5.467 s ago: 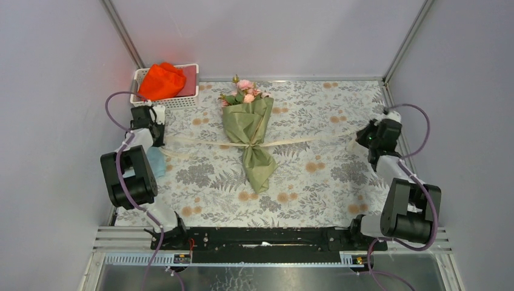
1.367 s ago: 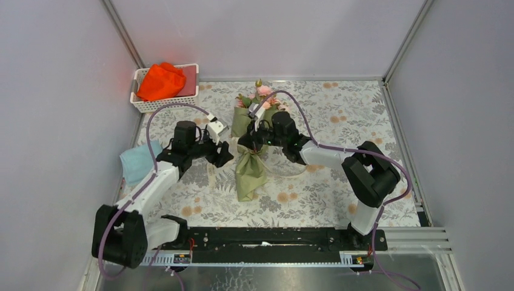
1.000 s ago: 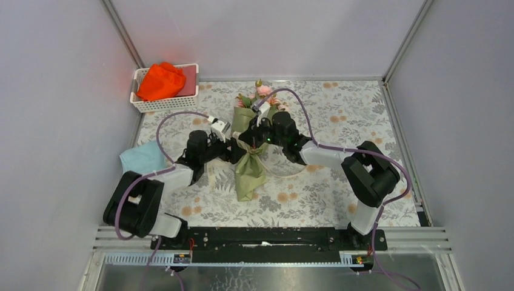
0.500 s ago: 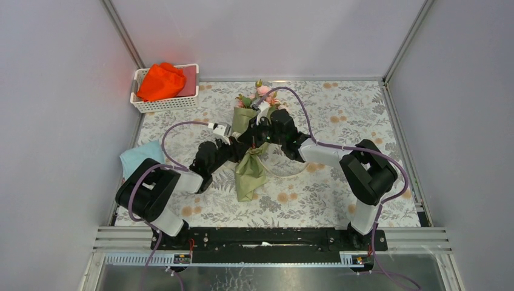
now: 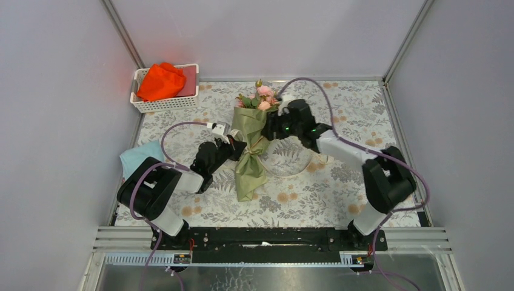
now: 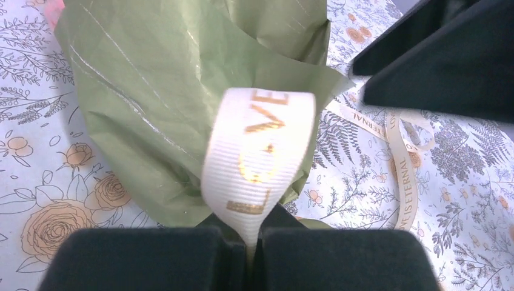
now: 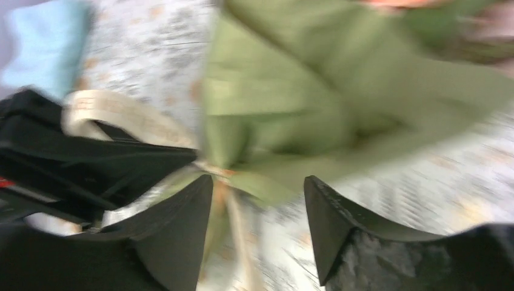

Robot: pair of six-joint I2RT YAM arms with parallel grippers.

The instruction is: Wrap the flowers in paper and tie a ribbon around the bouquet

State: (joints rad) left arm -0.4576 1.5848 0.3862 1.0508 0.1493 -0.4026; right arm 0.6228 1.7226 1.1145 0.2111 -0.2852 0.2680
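The bouquet (image 5: 250, 159) lies mid-table, a cone of olive paper (image 6: 170, 91) with the pink flowers (image 5: 260, 98) at its far end. The cream ribbon (image 6: 260, 151), printed in gold letters, circles the cone's waist, and its loose tail curls on the tablecloth to the right (image 5: 301, 165). My left gripper (image 6: 253, 242) is shut on a loop of ribbon at the waist, from the left side (image 5: 237, 147). My right gripper (image 7: 257, 188) stands open just right of the waist (image 5: 274, 128), nothing between its fingers; its view is blurred.
A white basket (image 5: 182, 100) holding an orange-red cloth (image 5: 160, 80) stands at the back left corner. A light blue cloth (image 5: 139, 159) lies by the left wall. Both arms meet over the bouquet.
My left gripper moved in to the bouquet's waist and shut on the ribbon loop. My right gripper let go, opened, and drew back up and to the right.
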